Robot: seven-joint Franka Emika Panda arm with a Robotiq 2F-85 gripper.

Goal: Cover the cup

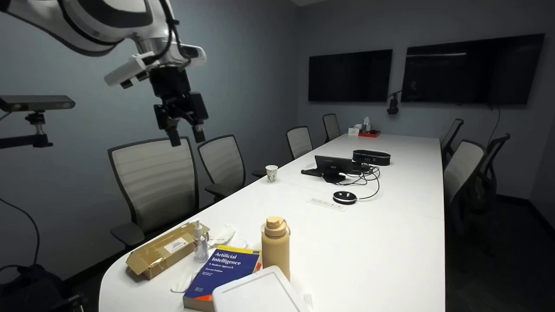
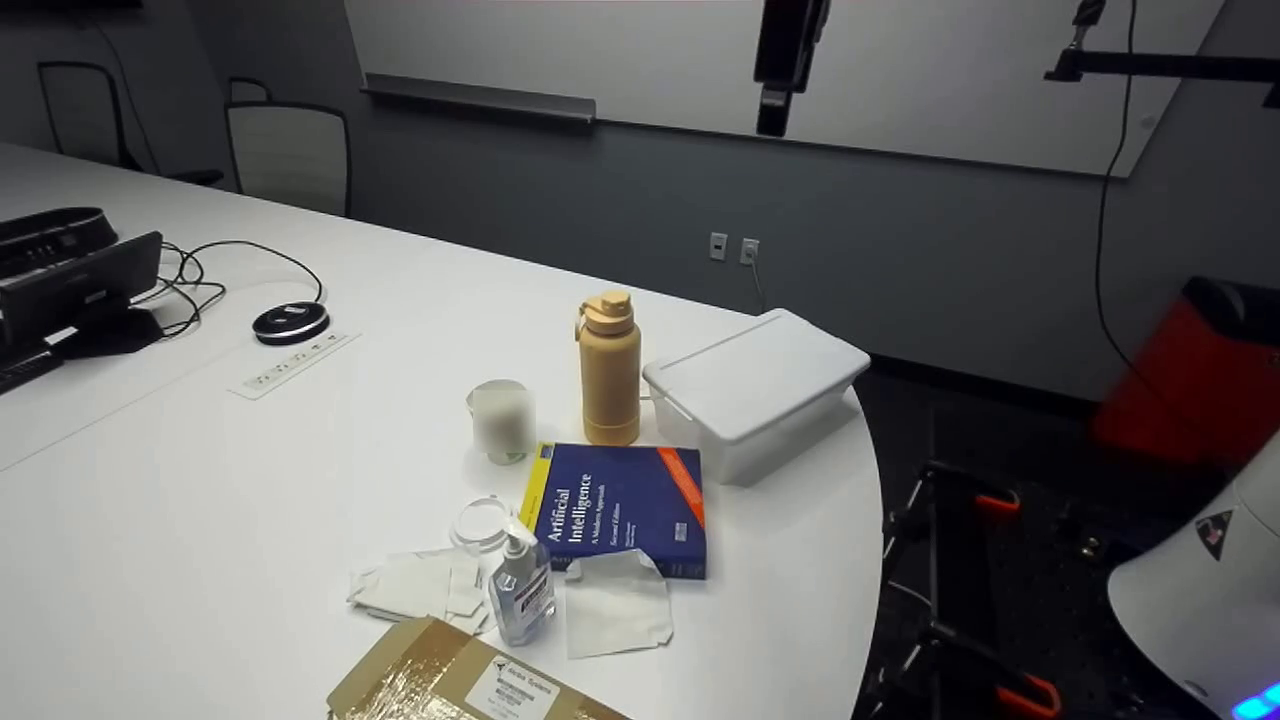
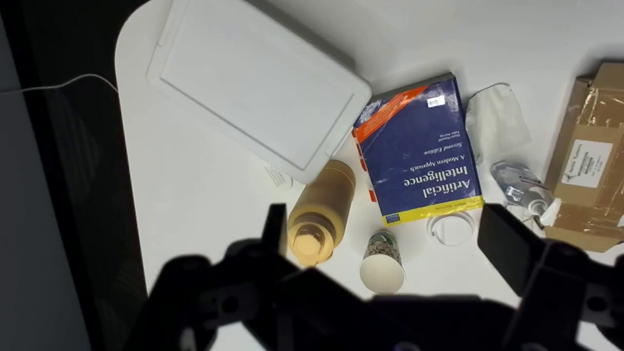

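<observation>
The gripper (image 1: pixel 187 135) hangs high above the tabletop (image 1: pixel 368 242), its 2 fingers (image 3: pixel 509 246) spread wide with a gap between them, well apart from everything on it; in the wrist view the paper cup (image 3: pixel 383 261) shows through that gap well below, while the tan tumbler (image 2: pixel 611 385) stands upright and capped between this cup and a white lidded box (image 2: pixel 757 370), just beside a blue book (image 3: pixel 414 151)

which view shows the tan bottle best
An exterior view: there the tan bottle stands upright in full height, nothing crossing it. The wrist view looks down on its cap, so its height is foreshortened. Seen in an exterior view with the white box in front, part of its lower end is hidden.
</observation>
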